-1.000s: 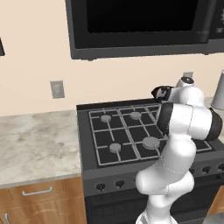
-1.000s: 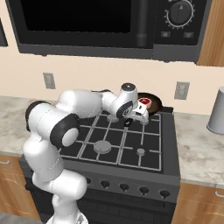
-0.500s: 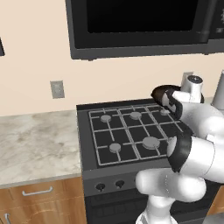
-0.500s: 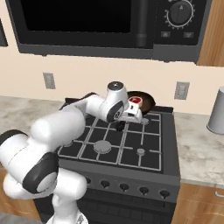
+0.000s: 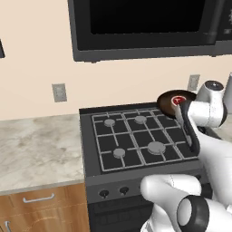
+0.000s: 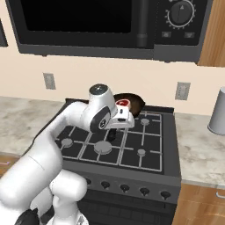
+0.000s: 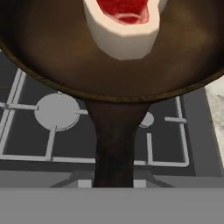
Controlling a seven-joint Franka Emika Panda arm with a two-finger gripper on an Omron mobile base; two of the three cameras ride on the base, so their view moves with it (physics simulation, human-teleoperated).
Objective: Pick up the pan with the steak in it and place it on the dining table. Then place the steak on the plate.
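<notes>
The dark pan (image 7: pixel 65 52) hangs a little above the stove's back right burner, also seen as the pan (image 5: pixel 168 100) and the pan (image 6: pixel 134 101). The red steak (image 7: pixel 124 22) with its cream fat rim lies inside it, visible as the steak (image 5: pixel 178 100) and the steak (image 6: pixel 123 103). My gripper (image 6: pixel 124 112) is shut on the pan's long handle (image 7: pixel 114 144), which runs straight down toward the hand. The same gripper (image 5: pixel 183 111) sits just in front of the pan. The dining table and the plate are out of view.
The black gas stove (image 5: pixel 136 140) has several burners under the pan. A black microwave (image 6: pixel 88 26) hangs low above it. Marbled counter (image 5: pixel 36 149) lies to the left. A grey canister (image 6: pixel 217 116) stands on the counter at the right.
The arm's elbow has swung out and down toward the camera. The hand, still gripping the handle, has carried the pan slightly toward the stove's middle.
</notes>
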